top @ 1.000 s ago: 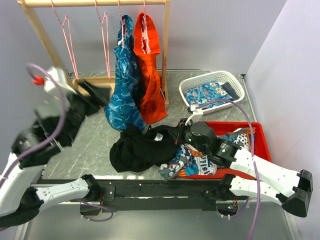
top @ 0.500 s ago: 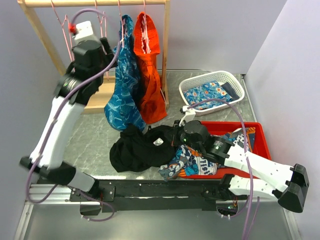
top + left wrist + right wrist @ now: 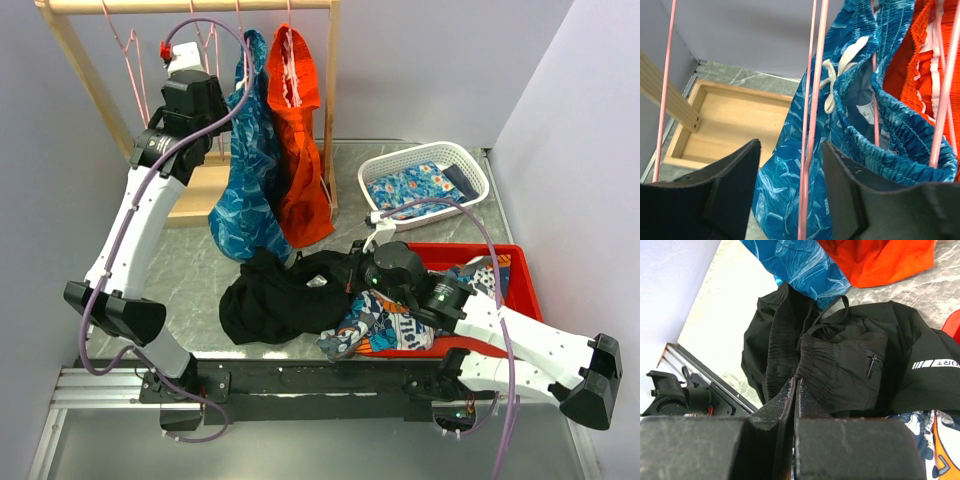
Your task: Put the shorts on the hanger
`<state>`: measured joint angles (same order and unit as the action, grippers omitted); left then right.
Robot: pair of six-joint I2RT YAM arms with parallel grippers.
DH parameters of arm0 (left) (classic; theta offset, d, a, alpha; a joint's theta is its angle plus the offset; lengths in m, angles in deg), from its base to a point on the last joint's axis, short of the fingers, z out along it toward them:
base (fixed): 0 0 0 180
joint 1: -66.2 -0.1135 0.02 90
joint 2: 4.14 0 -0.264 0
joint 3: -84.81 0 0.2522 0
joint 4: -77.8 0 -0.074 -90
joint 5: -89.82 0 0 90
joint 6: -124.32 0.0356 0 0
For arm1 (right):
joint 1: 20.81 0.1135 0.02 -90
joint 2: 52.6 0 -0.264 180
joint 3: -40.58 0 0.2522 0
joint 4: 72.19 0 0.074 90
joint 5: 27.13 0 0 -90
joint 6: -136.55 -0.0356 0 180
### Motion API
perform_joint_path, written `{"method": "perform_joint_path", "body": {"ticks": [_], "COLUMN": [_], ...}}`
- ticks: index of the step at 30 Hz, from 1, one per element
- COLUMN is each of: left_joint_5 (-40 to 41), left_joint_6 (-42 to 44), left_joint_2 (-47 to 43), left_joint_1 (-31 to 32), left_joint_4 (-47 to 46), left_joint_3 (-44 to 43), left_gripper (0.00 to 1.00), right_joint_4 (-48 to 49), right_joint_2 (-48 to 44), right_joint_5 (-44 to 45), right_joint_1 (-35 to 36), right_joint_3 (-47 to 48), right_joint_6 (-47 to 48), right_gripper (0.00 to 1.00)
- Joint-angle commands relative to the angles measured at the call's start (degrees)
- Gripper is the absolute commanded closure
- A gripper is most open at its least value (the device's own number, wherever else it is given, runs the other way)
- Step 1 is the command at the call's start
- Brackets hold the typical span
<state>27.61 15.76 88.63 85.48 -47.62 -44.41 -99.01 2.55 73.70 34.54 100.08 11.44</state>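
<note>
Wire of the pink hanger sits inside the open gap of my left gripper for grabbing; my right gripper pinches the black shorts by the waistband for lifting.

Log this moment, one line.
left gripper: open, astride hanger on rack | right gripper: shut on shorts waistband | shorts: heaped on table, not hung

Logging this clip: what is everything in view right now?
rack: one, wooden, back left.
hangers: four, pink, on the rack; two bare.
blue patterned garment: one, hung on rack.
orange-red garment: one, hung beside it.
black shorts: one, heaped mid-table.
basket: one, white, back right, blue floral cloth inside.
bin: one, red, front right, patterned garments inside.
table: one, grey marble.
left gripper: one, black, open, up at a bare hanger.
right gripper: one, black, shut on the shorts' waistband.
</note>
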Motion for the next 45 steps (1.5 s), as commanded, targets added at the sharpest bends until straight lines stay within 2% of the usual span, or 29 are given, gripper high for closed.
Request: {"method": "perform_joint_path", "body": {"ticks": [1, 19, 29, 30, 45], "left_joint_5": [-2.0, -4.9, -3.9, -4.1, -2.7], "left_joint_6": [2.2, 1.5, 2.5, 2.5, 2.0], "left_joint_2": [-0.5, 1.3, 2.1, 2.3, 3.0], "left_joint_1": [-0.6, -2.9, -2.9, -2.9, -2.9], "left_joint_4": [-4.9, -5.4, -5.5, -5.3, -4.3], "left_joint_3": [0.8, 4.4, 4.5, 4.3, 4.5], "left_gripper": [0.44, 0.57, 0.76, 0.82, 0.79], "right_joint_4": [0.8, 0.5, 0.1, 0.0, -0.1], "right_joint_2": [-1.0, -0.8, -0.8, -1.0, -1.1], "right_joint_5": [-0.7, -1.3, -1.1, -1.0, -1.0], "right_joint_1": [-0.2, -0.1, -0.2, -0.1, -0.1], "right_joint_3": [1.2, 1.5, 1.6, 1.7, 1.4], "right_joint_6": [-0.6, -1.0, -1.2, -1.2, -1.2], "right_gripper": [1.00, 1.00, 1.00, 1.00, 1.00]}}
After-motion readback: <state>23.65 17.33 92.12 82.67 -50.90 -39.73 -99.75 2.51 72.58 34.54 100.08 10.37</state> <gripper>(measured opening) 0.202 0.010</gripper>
